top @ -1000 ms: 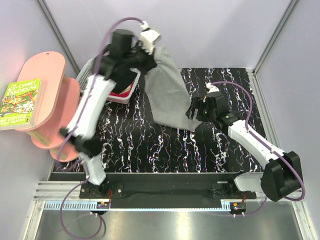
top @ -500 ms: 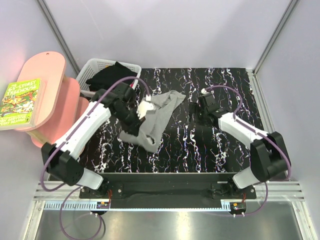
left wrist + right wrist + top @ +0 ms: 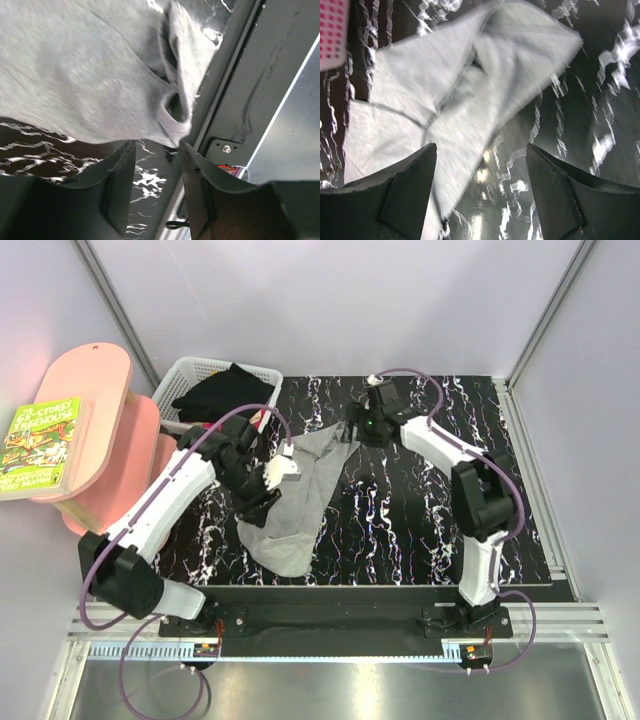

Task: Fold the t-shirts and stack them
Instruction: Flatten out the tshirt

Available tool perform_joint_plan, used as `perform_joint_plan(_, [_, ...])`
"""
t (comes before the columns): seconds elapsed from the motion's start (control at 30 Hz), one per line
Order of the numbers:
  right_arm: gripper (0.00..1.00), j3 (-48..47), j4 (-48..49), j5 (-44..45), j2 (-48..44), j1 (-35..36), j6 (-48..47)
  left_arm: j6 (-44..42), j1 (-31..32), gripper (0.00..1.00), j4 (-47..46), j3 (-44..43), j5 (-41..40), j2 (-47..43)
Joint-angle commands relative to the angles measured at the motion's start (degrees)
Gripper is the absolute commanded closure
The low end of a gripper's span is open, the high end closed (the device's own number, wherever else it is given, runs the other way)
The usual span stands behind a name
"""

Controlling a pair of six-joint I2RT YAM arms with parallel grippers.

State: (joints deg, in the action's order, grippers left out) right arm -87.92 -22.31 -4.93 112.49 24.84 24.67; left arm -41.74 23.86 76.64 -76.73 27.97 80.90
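Grey t-shirt (image 3: pixel 305 490) lying rumpled on worktop (image 3: pixel 420 530), long axis near-left to far-right, left gripper (image 3: pixel 155 146) parted at its edge, right gripper (image 3: pixel 481 149) wide open over far end

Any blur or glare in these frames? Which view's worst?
Top external: sharp and evenly lit, grey t-shirt crisp. Left wrist: cloth weave softly smeared, with a bright washed-out strip along the right edge. Right wrist: worst, with the shirt and the white veins of the table streaked by motion blur.
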Motion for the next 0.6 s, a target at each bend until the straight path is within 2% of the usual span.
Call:
perform_joint_plan(0.0, [0.21, -11.3, -0.4, -5.4, 6.8, 3.5, -6.7, 5.1, -0.7, 0.56, -3.2, 5.6, -1.6, -2.4])
perform_joint_plan(0.03, [0.21, -12.9, -0.8, -4.7, 7.7, 4.4, -10.2, 6.5, -0.5, 0.56, -7.2, 6.5, -2.4, -1.9])
perform_joint_plan(0.17, [0.18, -19.4, -3.7, -1.3, 12.7, 8.5, -17.6, 11.3, -0.1, 0.61, -11.9, 6.8, -6.4, 6.3])
perform_joint_plan(0.33, [0.17, -24.0, -5.7, -5.4, 17.8, 9.9, -20.4, 12.6, -0.1, 0.62, -12.7, 5.3, -5.6, 11.9])
perform_joint_plan(0.57, [0.20, -30.1, -8.2, -3.0, 24.0, 10.6, -23.5, 11.2, 0.0, 0.62, -9.2, 4.0, 0.5, 10.2])
